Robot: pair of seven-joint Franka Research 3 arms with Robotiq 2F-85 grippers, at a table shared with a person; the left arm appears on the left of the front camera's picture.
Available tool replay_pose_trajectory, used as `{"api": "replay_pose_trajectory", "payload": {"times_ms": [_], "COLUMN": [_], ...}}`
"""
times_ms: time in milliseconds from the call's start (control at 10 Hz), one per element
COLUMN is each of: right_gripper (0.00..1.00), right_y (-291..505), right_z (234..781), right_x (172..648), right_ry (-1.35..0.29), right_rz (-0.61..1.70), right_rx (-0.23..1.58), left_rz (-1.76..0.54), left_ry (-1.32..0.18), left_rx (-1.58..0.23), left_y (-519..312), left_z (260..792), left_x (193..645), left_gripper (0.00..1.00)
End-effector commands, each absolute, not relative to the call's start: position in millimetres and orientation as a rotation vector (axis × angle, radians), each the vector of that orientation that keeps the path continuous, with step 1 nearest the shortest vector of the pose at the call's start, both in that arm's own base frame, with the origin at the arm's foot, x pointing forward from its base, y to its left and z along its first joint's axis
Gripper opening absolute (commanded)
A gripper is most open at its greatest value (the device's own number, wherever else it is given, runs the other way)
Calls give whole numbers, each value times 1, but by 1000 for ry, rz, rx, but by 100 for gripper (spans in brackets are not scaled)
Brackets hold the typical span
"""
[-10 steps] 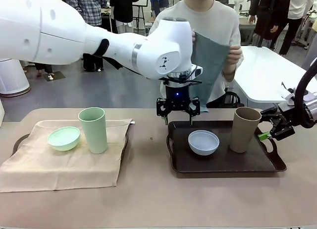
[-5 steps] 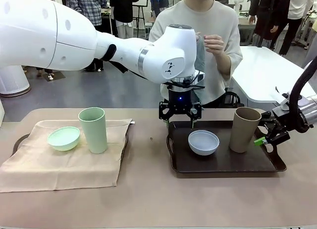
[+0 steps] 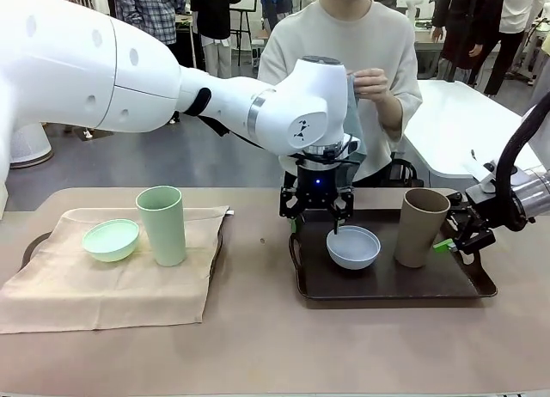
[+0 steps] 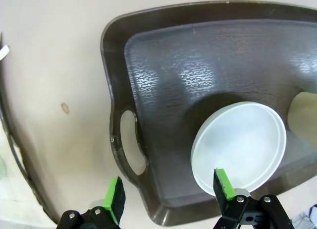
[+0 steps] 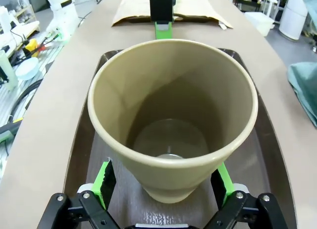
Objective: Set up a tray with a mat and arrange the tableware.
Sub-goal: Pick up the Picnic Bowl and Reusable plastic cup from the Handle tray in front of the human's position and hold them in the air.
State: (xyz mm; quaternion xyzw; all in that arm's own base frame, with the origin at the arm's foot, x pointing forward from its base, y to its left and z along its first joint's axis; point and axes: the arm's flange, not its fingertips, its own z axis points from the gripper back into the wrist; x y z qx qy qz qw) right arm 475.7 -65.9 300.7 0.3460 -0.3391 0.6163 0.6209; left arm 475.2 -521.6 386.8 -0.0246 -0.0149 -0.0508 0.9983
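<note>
Descending from its earlier hover above the rear rim of the dark brown plastic tray [image 3: 387,290], the left gripper [image 3: 314,226] had come down to the shallow white plastic bowl [image 3: 353,247], which sat near the tray's middle. Its fingers were spread wide and held nothing; in the left wrist view one green pad [image 4: 223,184] hung over the bowl's near rim and the other lay out beside the tray's handle slot. The right gripper [image 3: 450,240] had meanwhile closed the distance to the tall tan-brown plastic cup [image 3: 419,229] at the tray's right end, and its open fingers now straddled the cup low down, with gaps visible at both pads, so no grip was yet made. The cup looked slightly shifted to the left compared with a moment before. Across the bench [image 3: 275,345], the person's hand [image 3: 374,79] had gathered up the grey-blue cloth [image 3: 353,113]. On the left, the pale green bowl [image 3: 110,239] and the tall pale green cup [image 3: 161,225] stood unmoved on the beige cloth mat [image 3: 103,294]. Both pieces on the bare tray seemed about to be lifted clear so a mat could go under them.
</note>
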Motion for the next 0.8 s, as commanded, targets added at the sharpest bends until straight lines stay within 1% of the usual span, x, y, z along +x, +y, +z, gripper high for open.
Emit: {"api": "replay_pose_trajectory", "payload": {"times_ms": [0,200,700], "right_gripper": [100,100,100], "right_y": [-54,-50,-39], "right_z": [295,291,286], "right_x": [473,477,478], "right_ry": [-852,-872,-878], "right_rz": [1404,1390,1384], "right_rx": [782,789,825], "left_rz": [-72,-70,-57], "left_ry": [-13,-20,-31], "left_rx": [-70,-84,-194], "left_y": [-531,-533,-536], "left_z": [383,376,361], "left_x": [474,475,491], "left_gripper": [93,93,93]}}
